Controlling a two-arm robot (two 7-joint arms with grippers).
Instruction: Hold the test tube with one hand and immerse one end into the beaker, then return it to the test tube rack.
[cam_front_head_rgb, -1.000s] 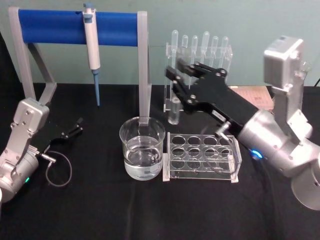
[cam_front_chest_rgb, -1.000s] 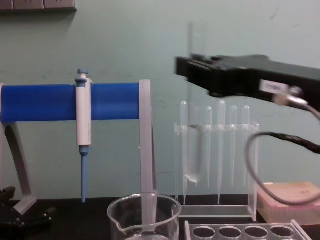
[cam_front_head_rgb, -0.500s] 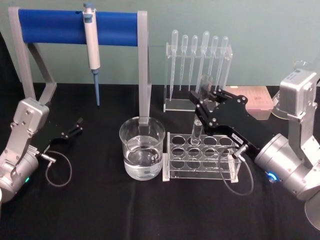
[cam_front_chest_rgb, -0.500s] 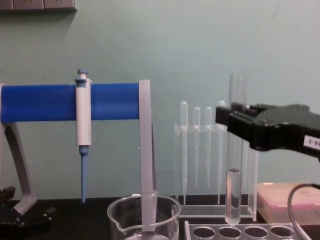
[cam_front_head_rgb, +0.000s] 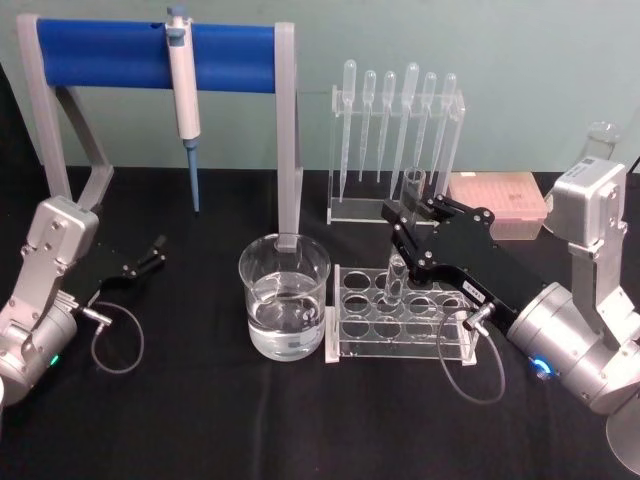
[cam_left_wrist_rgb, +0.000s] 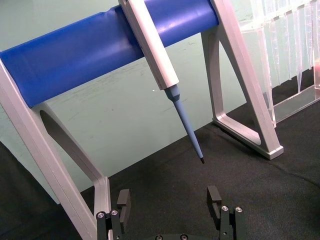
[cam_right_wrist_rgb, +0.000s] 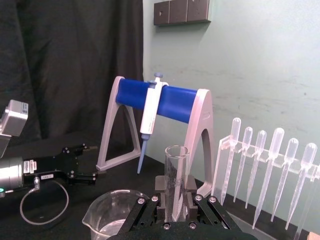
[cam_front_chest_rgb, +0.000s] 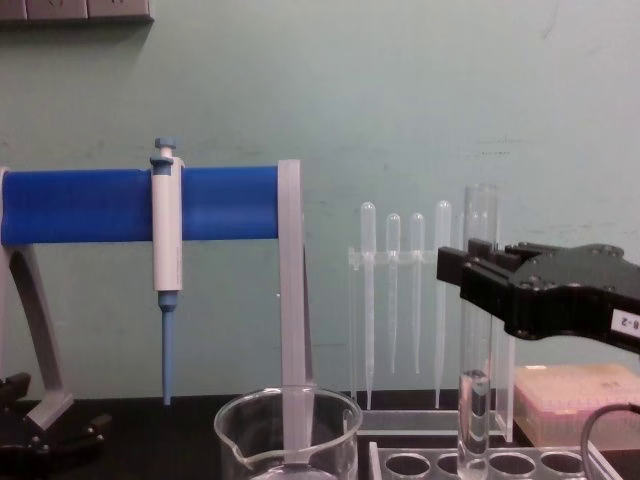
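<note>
Clear tube rack (cam_front_head_rgb: 404, 312), nearest: the test tube (cam_front_head_rgb: 400, 262), upright, has dropped since a moment ago, its round bottom now entering a back-row hole; it hung above the rack before. 
Right gripper (cam_front_head_rgb: 408, 232): jaws clamped on the tube's upper part. 
Beaker (cam_front_head_rgb: 284, 297), just left of rack, holds water. 
Left gripper (cam_front_head_rgb: 150, 254): parked at left, fingers spread, empty. 
Pipette stand (cam_front_head_rgb: 156, 55), rear. 
Judgement: the return step is nearly done; release remains.
</note>
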